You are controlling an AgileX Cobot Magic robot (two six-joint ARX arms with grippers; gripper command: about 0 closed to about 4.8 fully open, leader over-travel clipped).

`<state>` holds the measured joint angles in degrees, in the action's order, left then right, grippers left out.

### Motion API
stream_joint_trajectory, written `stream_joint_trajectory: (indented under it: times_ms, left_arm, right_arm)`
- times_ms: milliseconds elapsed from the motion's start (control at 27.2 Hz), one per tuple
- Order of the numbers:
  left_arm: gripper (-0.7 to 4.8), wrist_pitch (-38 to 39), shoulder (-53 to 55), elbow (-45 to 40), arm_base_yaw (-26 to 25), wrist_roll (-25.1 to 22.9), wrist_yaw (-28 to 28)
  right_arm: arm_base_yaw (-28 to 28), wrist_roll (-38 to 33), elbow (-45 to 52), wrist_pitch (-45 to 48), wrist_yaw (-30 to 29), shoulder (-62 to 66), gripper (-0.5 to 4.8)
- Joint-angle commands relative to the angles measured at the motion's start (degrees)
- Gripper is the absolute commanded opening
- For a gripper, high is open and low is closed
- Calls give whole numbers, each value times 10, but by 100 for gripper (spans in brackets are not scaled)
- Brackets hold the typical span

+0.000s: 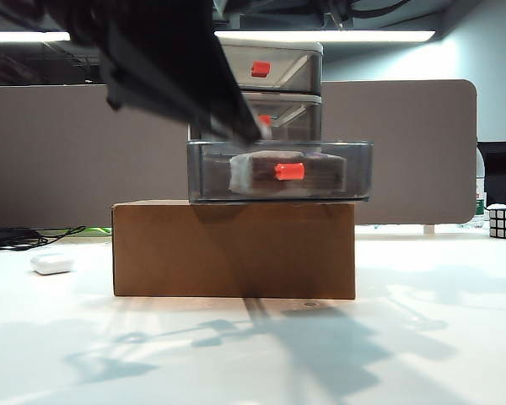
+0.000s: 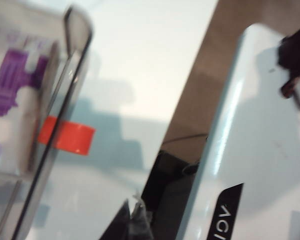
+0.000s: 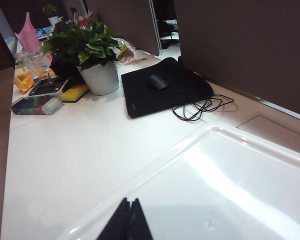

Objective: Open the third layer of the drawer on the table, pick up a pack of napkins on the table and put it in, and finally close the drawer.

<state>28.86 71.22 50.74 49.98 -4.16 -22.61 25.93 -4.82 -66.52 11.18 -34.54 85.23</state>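
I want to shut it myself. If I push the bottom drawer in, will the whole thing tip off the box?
Probably not, if pushed gently. The drawer unit looks light plastic and sits high on the cardboard box, so a hard shove might slide it. The bottom drawer holds only a soft napkin pack. Both pincers, left and right, are shut.

The exterior view sits low, almost level with the white surface, facing head-on the brown cardboard box and the white-framed stack of smoky grey plastic drawers upon it. The left wrist view looks from very near at the pulled-out lowest drawer's front wall and red-orange handle, both shared with the exterior view. The right wrist view faces away, across a neighbouring white desk with a potted green plant.
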Motion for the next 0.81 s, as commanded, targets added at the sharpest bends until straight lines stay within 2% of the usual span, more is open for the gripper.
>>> stream_joint_trajectory:
  times_ms: [37, 184, 295, 626, 773, 810]
  left_arm:
    - [-5, -30, 22, 1, 0, -1, 48]
    - [-5, -78, 28, 1, -1, -1, 101]
    - [-5, -87, 31, 1, -1, -1, 141]
    - [-5, -101, 47, 1, -1, -14, 190]
    - [-5, -101, 49, 1, -1, -13, 188]
    - [-5, -100, 49, 1, -1, -13, 188]
  right_arm:
    - [1, 12, -9, 3, 1, 4, -6]
    - [0, 33, -9, -14, 1, 4, -6]
    - [0, 38, -9, -20, 0, 4, -6]
    - [0, 43, -9, -20, 4, 4, -6]
    - [0, 73, -9, -14, 95, 7, -6]
    - [0, 76, -9, -10, 97, 8, -6]
